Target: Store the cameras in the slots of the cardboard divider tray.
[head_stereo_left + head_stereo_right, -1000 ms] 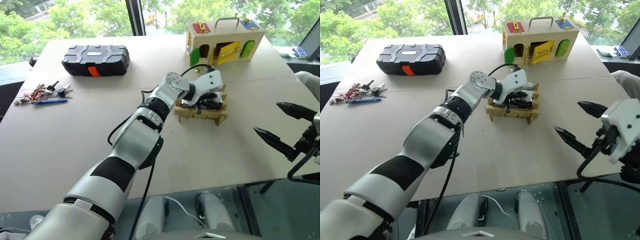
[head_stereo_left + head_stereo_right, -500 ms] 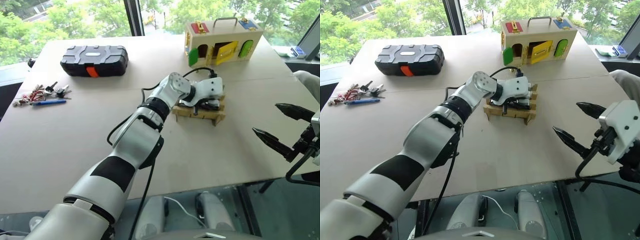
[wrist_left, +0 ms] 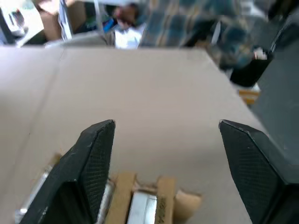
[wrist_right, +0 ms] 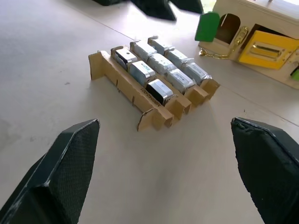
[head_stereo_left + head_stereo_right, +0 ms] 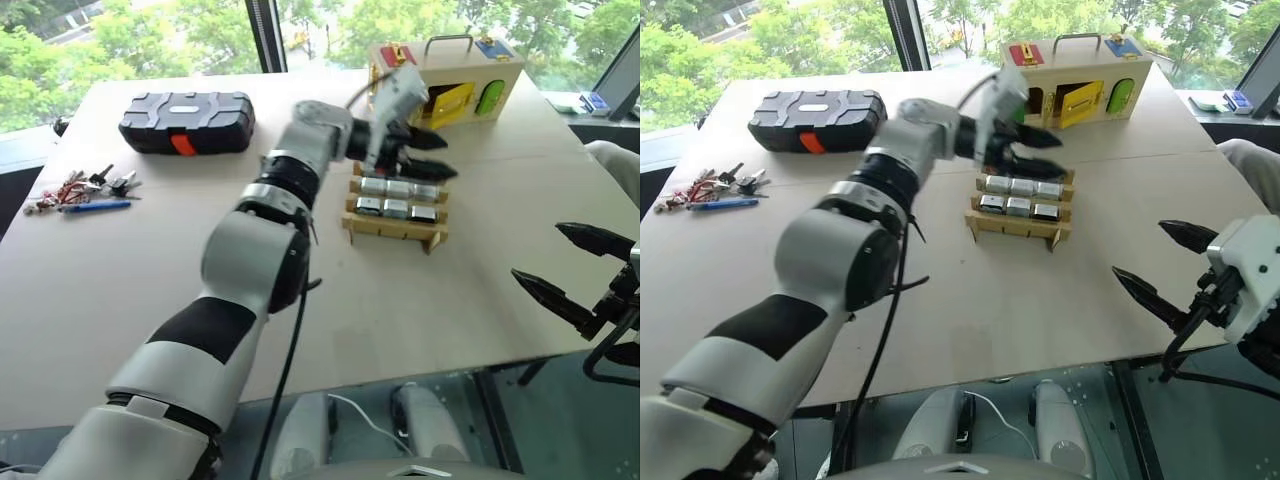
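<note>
Silver-white arm with black bands, trailing black cable, black-fingered left hand (image 5: pixel 425 150).

You get bright daylight from the windows beyond the far edge of the counter (image 5: pixel 120 280); the greenery outside is nearly blown out. Shadows on the counter are soft and faint. Your left wrist view is blurred, most of all its background. Your right wrist view is sharp on the cardboard divider tray (image 4: pixel 140 95).

No text, label, brand, number or sign is legible on anything.
</note>
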You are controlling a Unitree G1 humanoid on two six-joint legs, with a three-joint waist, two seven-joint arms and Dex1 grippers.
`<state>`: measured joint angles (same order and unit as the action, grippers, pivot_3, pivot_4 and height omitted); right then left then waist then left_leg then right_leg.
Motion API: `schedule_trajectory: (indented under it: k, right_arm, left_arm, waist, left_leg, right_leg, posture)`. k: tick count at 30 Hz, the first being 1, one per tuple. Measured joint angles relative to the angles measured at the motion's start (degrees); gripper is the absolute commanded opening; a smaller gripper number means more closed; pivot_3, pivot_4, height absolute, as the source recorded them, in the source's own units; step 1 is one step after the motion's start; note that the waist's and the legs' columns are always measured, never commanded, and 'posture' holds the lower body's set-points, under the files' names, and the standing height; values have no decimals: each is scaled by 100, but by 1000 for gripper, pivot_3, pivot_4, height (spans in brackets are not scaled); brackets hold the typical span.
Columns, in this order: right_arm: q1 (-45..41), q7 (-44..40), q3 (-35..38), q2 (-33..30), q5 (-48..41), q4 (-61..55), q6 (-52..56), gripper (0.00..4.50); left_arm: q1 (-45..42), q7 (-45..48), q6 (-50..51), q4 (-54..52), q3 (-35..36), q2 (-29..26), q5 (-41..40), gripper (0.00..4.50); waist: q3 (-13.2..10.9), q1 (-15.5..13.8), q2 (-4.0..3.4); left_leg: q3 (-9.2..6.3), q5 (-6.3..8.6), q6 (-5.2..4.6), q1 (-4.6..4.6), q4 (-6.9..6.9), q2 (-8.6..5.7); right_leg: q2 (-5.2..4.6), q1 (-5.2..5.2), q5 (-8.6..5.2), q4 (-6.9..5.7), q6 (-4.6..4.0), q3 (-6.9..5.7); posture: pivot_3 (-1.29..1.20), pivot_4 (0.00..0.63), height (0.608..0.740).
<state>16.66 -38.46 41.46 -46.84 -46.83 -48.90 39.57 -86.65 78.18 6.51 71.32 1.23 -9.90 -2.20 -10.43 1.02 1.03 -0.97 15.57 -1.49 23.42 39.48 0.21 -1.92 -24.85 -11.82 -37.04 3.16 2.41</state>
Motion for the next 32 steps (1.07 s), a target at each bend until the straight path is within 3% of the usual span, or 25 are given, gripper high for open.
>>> schedule_trajectory:
  k: [4, 7, 9, 13, 18, 23, 32]
  right_arm:
    - [-28, 13, -51, -7, 108, 129, -65, 4500]
    - [-126, 134, -211, 3, 349, 447, -115, 4500]
    - [-212, 146, -340, 18, 456, 542, -163, 4500]
    - [-193, 90, -528, 95, 805, 943, -414, 4500]
    - [-193, -175, -710, 110, 1069, 1343, -785, 4500]
    - [-74, -377, -727, 119, 1333, 1691, -1041, 4500]
    - [-281, -503, -847, 140, 1487, 1971, -1175, 4500]
  left_arm:
    - [948, -383, 87, -1021, 341, -509, -368, 3547]
    - [1911, -319, 866, -2124, 531, -826, -776, 4422]
    - [2540, -493, 1361, -3183, 562, -1020, -956, 4422]
    - [4752, -1155, 2340, -6127, 723, -1523, -1355, 4422]
    - [6078, -1661, 3075, -7899, 1088, -2055, -1830, 4422]
    - [7428, -2096, 3574, -8919, 1508, -2202, -2359, 4422]
    - [8434, -2690, 3663, -9626, 1881, -2323, -2851, 4422]
  waist:
    - [0, -3, 0]
    - [-2, -17, 4]
    - [0, -20, 1]
    - [1, -16, 2]
    - [4, -63, 6]
    - [5, -25, 8]
    - [5, -20, 11]
  left_leg:
    - [3, 0, 1, -49, -6, 8]
    - [33, -1, 2, -55, 4, 9]
    - [34, -1, 2, -56, 3, 11]
    - [35, -1, 3, -71, -5, 28]
    - [40, -2, 4, -81, 1, 28]
    - [55, -2, 4, -133, 1, 32]
    - [59, -2, 4, -166, 1, 38]
  right_leg:
    - [2, 27, -1, -19, 0, 22]
    - [0, 26, -1, -40, 0, 36]
    - [-1, 26, -1, -37, 0, 37]
    - [-2, 17, -1, -56, -1, 64]
    - [-6, 26, -2, -56, -1, 64]
    - [-5, 67, -30, -53, 0, 71]
    - [2, 100, -33, -50, -1, 72]
  posture:
    - [0, 150, 740]
    - [0, 150, 740]
    - [0, 150, 740]
    - [0, 150, 740]
    - [0, 150, 740]
    - [0, 150, 740]
    - [0, 150, 740]
